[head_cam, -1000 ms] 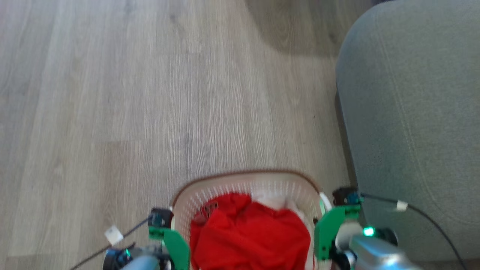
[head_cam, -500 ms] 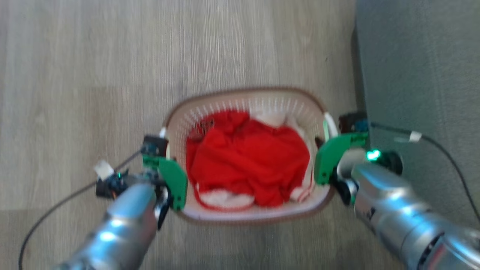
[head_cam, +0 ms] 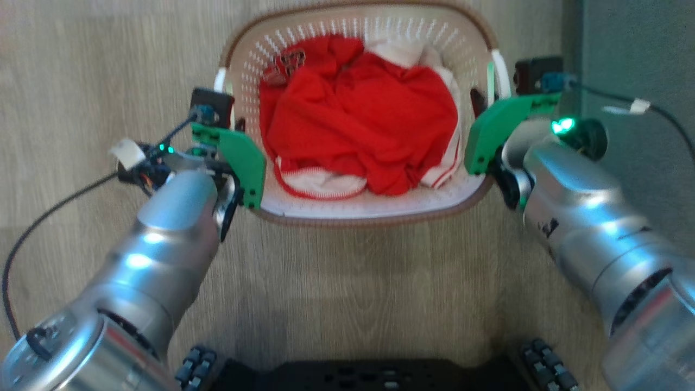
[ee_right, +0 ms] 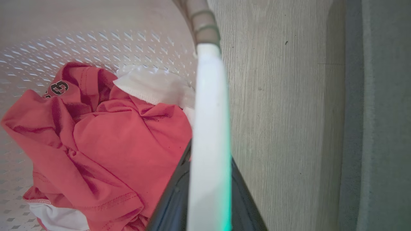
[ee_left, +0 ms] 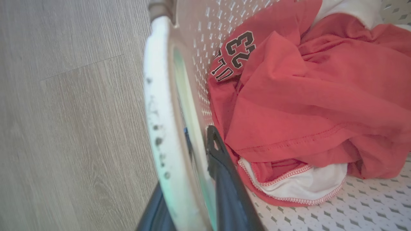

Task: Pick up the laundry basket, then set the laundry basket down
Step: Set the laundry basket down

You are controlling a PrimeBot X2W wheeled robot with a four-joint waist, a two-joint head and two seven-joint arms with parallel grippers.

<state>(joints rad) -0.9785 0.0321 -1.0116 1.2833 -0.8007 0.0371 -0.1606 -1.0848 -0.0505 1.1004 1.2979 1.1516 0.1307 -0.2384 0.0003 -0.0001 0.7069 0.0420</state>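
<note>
Head camera has tipped down, bringing both arms into view; the laundry basket (head_cam: 374, 212) stays just beside the grey sofa (head_cam: 635, 54). Left gripper (ee_left: 199, 138) and right gripper (ee_right: 210, 154) each clamp a white side handle. Move both arms evenly, keeping the rim level.

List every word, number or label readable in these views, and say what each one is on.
"23": dark number printed on the red shirt lying in the laundry basket, read in the left wrist view.
Letters just beneath the 23: partly folded under, not readable.
Shirt print in the head view: too blurred to read.
White cable tags: no text legible.
</note>
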